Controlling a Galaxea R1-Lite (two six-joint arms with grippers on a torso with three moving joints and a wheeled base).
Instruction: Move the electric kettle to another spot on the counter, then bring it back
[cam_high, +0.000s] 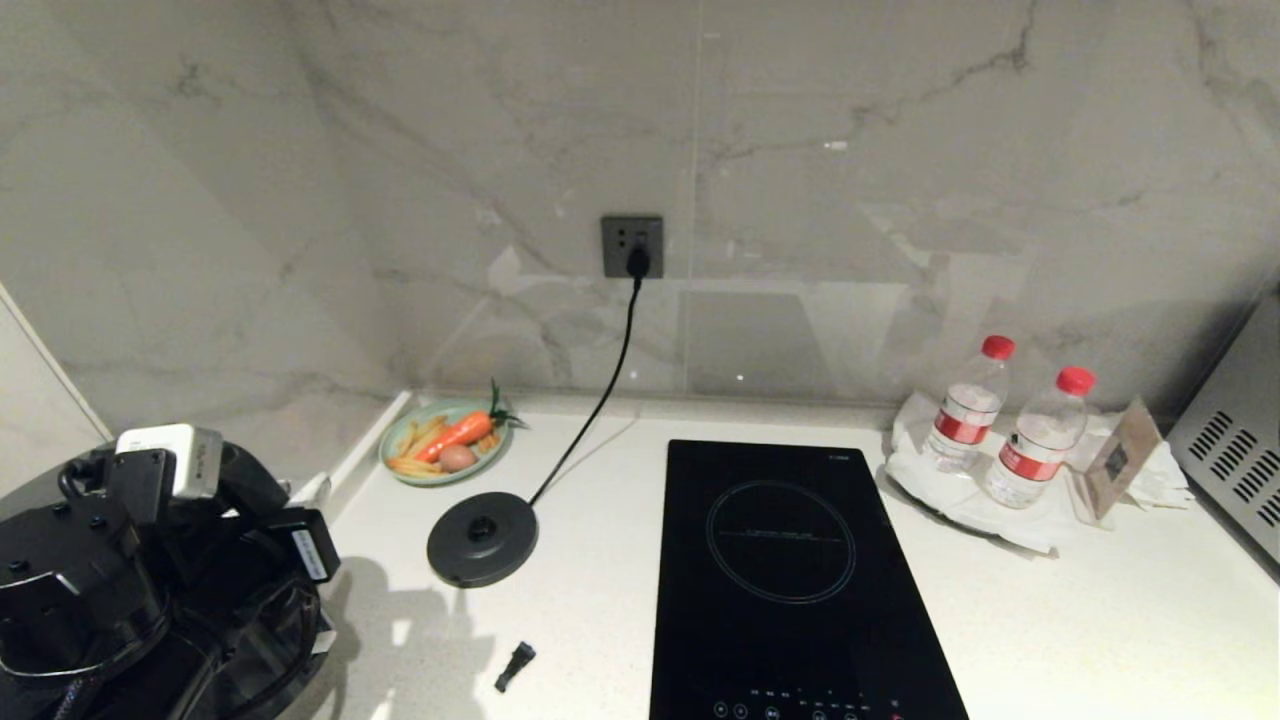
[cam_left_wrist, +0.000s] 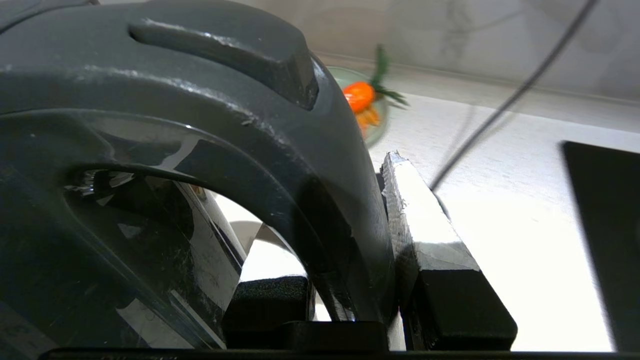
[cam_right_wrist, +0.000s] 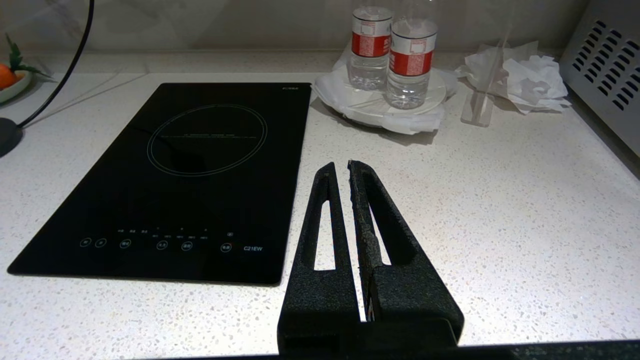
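Observation:
The electric kettle fills the left wrist view: a dark loop handle with the glossy black body behind it. My left gripper is shut on that handle, one finger pressed against its outer side and the other inside the loop. In the head view the left arm sits at the lower left corner, left of the empty round base disc on the white counter. My right gripper hangs shut and empty over the counter beside the hob.
The base's cord runs up to a wall socket. A green plate with a carrot stands in the back corner. Two water bottles stand on white paper at the right by a metal appliance. A small black piece lies near the front.

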